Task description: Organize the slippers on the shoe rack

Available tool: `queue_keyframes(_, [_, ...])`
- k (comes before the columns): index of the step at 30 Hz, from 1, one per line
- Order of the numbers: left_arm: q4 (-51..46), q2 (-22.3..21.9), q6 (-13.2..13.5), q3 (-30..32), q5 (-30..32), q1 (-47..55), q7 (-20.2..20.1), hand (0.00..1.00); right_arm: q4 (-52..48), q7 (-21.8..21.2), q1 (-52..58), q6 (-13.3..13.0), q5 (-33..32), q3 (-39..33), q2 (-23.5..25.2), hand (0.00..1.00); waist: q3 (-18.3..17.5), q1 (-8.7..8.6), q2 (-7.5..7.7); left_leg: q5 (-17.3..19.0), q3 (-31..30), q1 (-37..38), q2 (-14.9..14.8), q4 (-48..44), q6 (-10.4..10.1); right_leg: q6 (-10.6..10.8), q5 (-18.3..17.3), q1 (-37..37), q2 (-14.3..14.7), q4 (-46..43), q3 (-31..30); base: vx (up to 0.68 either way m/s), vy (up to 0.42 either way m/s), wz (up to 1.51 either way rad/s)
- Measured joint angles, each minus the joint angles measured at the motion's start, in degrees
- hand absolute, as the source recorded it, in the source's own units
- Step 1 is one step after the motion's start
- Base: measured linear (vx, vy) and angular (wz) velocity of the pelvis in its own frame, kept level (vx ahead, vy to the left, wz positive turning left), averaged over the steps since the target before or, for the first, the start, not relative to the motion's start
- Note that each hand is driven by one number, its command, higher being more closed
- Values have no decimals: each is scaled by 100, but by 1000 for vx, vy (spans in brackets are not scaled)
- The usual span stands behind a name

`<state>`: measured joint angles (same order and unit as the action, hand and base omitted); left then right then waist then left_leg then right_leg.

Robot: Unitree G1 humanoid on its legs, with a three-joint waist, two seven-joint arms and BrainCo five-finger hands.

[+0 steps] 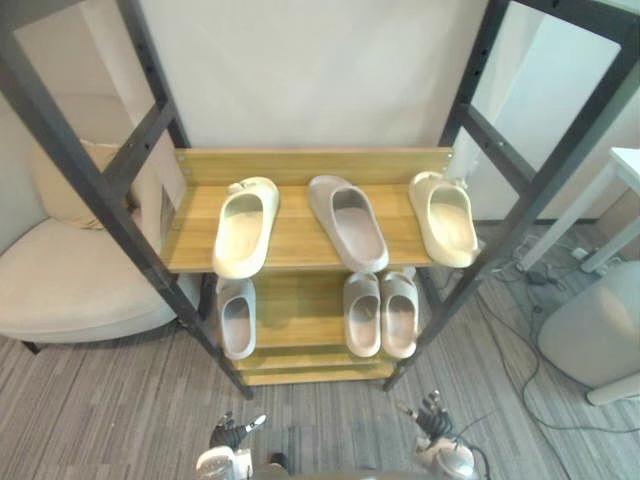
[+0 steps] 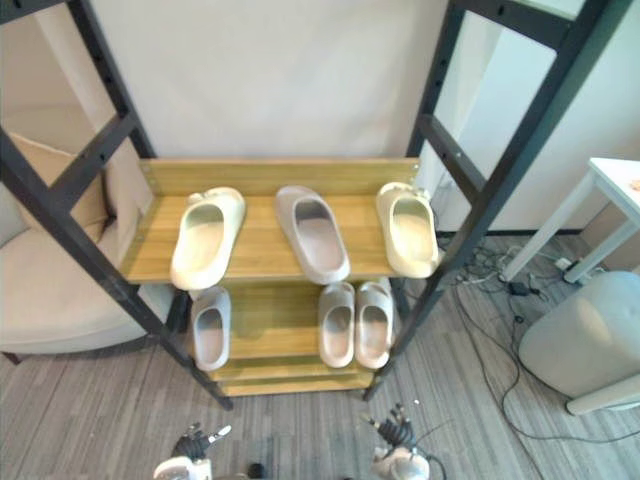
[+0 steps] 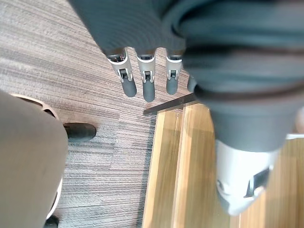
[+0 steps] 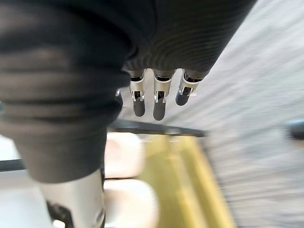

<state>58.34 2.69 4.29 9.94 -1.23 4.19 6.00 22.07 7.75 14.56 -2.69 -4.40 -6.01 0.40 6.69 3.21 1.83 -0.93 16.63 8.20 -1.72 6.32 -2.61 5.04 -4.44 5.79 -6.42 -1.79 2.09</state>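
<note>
A wooden shoe rack [image 1: 300,240] with a dark metal frame stands ahead. On its upper shelf lie a cream slipper [image 1: 245,225] at the left, a grey-beige slipper [image 1: 348,220] in the middle and a cream slipper [image 1: 446,217] at the right. The lower shelf [image 1: 296,312] holds a single grey slipper [image 1: 236,317] at the left and a pair of pale slippers [image 1: 381,312] side by side at the right. My left hand [image 1: 234,436] and right hand [image 1: 434,416] hang low in front of the rack, fingers relaxed, holding nothing. The fingers [image 3: 137,78] of the left hand point at the rack's corner.
A beige armchair [image 1: 70,280] stands left of the rack. At the right are a white table [image 1: 625,170], a grey rounded stool [image 1: 597,335] and cables [image 1: 520,300] on the striped carpet. A wall closes the space behind the rack.
</note>
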Motion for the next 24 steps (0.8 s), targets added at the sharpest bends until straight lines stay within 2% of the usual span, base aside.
queue_keyframes(1, [-67,0,3,-38,1,50,2,0,-516,-6,133,-28,9,1,-24,0,-20,1,5,28,42,12,13,-3,-8,-26,60,-4,-2,13,-54,81,43,-15])
queue_keyframes(7, [-90,-7,12,-265,53,111,-4,0,-2001,-90,566,-193,229,80,-38,0,-138,-12,-21,87,167,96,44,-36,32,-31,81,23,20,65,-223,90,18,-17])
queue_keyframes(19, [-34,18,39,-494,118,112,-2,0,-3639,-222,921,-473,440,716,-34,0,-185,-40,-50,106,104,179,75,-32,13,-9,56,39,-9,5,-240,-34,-6,-1])
queue_keyframes(24, [-107,68,45,-688,118,175,4,0,-4427,-220,1040,-601,443,815,-53,0,-241,-134,-32,137,73,175,119,-30,3,39,26,4,-87,-85,-241,-52,11,3])
